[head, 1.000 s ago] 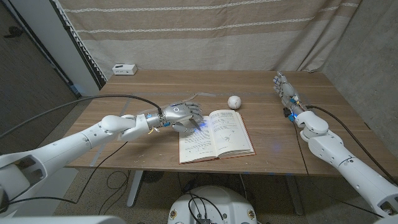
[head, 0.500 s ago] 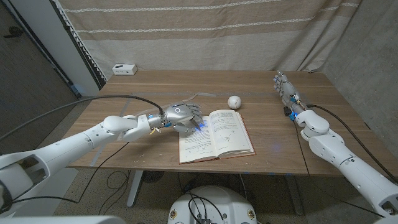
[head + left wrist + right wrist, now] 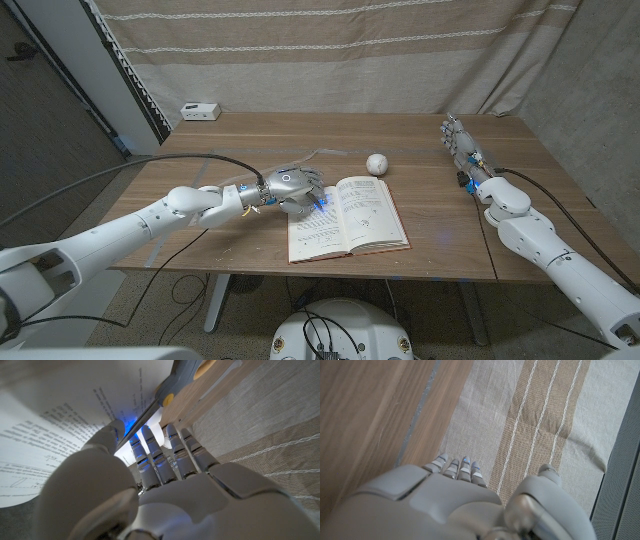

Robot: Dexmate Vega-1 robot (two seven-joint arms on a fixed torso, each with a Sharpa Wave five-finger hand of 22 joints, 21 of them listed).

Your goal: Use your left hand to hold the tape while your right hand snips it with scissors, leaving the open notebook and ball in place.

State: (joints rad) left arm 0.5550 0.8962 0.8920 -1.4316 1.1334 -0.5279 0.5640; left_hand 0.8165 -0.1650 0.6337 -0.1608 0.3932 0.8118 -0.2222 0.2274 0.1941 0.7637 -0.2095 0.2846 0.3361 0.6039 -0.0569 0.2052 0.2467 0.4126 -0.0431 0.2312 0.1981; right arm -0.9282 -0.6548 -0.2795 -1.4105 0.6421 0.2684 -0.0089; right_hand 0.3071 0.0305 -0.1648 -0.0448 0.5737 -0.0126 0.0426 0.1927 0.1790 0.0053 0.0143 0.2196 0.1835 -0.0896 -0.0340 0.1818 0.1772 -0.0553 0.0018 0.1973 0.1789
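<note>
The desk point(image 3: 430, 215) has bare wood along its right half. The open notebook point(image 3: 348, 217) lies near the front edge, the ball point(image 3: 376, 163) just behind it. The left robot hand point(image 3: 292, 188) sits at the notebook's left edge, fingers curled over scissors point(image 3: 170, 391); whether it grips them I cannot tell. The right robot hand point(image 3: 456, 138) stands near the far right edge, fingers straight, holding nothing.

The left hand point(image 3: 165, 490) reaches toward printed notebook pages point(image 3: 45, 425). Scissors point(image 3: 170, 390) with a grey handle lie with the blades between its thumb and fingers, under a blue glow.
</note>
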